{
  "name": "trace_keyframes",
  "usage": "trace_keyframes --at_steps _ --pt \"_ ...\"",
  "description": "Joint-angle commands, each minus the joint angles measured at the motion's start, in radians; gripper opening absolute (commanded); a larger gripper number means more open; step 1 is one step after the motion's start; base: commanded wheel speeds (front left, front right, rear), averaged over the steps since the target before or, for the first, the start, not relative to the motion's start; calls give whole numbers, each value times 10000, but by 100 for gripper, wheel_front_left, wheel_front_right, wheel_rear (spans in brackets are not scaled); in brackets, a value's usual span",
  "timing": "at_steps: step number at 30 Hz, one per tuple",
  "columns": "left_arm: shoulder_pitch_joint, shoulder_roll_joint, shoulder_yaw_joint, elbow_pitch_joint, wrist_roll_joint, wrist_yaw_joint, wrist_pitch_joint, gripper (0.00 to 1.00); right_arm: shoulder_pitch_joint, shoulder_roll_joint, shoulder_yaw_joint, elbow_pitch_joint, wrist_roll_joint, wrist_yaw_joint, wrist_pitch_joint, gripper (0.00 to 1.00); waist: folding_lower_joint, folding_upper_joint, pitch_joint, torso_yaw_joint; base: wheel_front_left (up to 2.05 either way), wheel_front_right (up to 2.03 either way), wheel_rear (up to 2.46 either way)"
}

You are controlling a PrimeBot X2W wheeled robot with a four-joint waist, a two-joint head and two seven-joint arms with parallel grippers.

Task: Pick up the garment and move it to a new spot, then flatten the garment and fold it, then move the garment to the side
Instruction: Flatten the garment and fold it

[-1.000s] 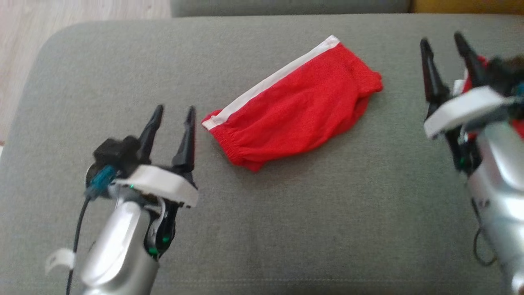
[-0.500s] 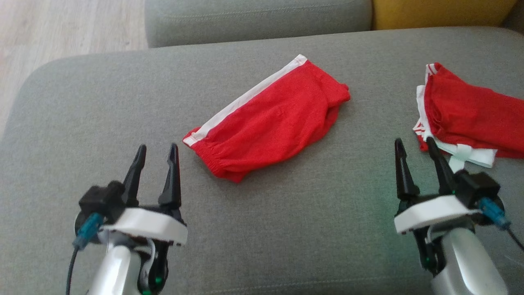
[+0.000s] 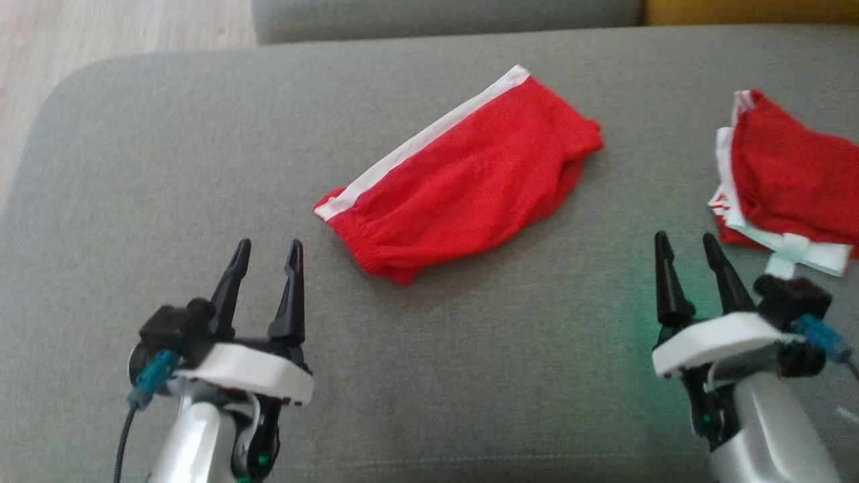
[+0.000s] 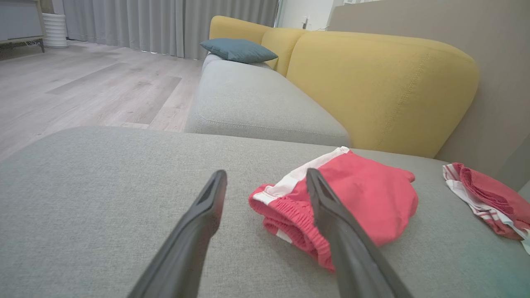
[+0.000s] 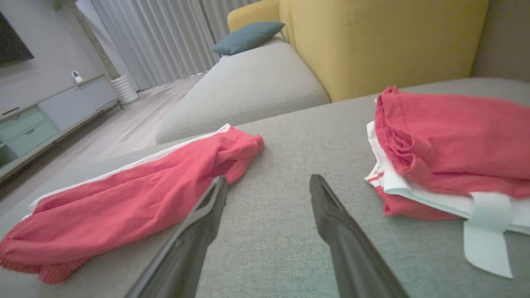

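The garment is a pair of red shorts with a white side stripe, lying folded and slanted in the middle of the grey cushion. My left gripper stands open at the lower left, short of the garment's elastic end and apart from it. At the lower right my right gripper is open too, with nothing between its fingers. The left wrist view has the garment just past the open left gripper. In the right wrist view the garment lies left of the open right gripper.
A pile of red and white clothes lies at the cushion's right edge, close beyond my right gripper, and it is in both wrist views. A yellow backrest rises behind. Wooden floor lies past the rounded left edge.
Both grippers have drawn back toward the near edge, the right one much further, uncovering the pile at the right. The head view shifted a little. The garment has not moved.
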Motion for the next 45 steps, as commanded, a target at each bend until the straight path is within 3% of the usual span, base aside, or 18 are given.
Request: trace_keyframes --at_steps 1,13,18,30,40,42,45 --pt "-571 10 225 -296 47 -19 -122 100 -589 55 151 -274 159 19 42 100 0 -1 331 297 0 0 0" --pt "-1166 1 -471 -217 -283 27 -122 100 -2844 64 -600 1586 4197 19 1968 100 0 -1 1609 1682 0 0 0" --pt "-1294 0 -1015 -271 -422 134 -122 100 -4022 65 -1211 2797 5131 19 2402 100 0 -1 1869 2152 0 0 0" --pt "-1478 0 -1496 -492 -647 415 -122 100 -6294 -33 -2442 6130 4108 19 3236 100 0 -1 2211 2722 0 0 0" --pt "-1703 -1 -1474 -511 -613 381 -122 100 -7792 -222 -2576 7955 2912 19 3204 100 0 -1 2636 2674 0 0 0" --pt "-1755 -1 -1483 -521 -669 409 -122 100 -7942 -241 -2493 8096 2740 19 3126 0 0 -1 2644 2642 0 0 0" --pt "-1769 -1 -1503 -521 -730 442 -122 100 -8026 -236 -2527 8088 2825 19 2952 0 0 -1 2566 2544 0 0 0"
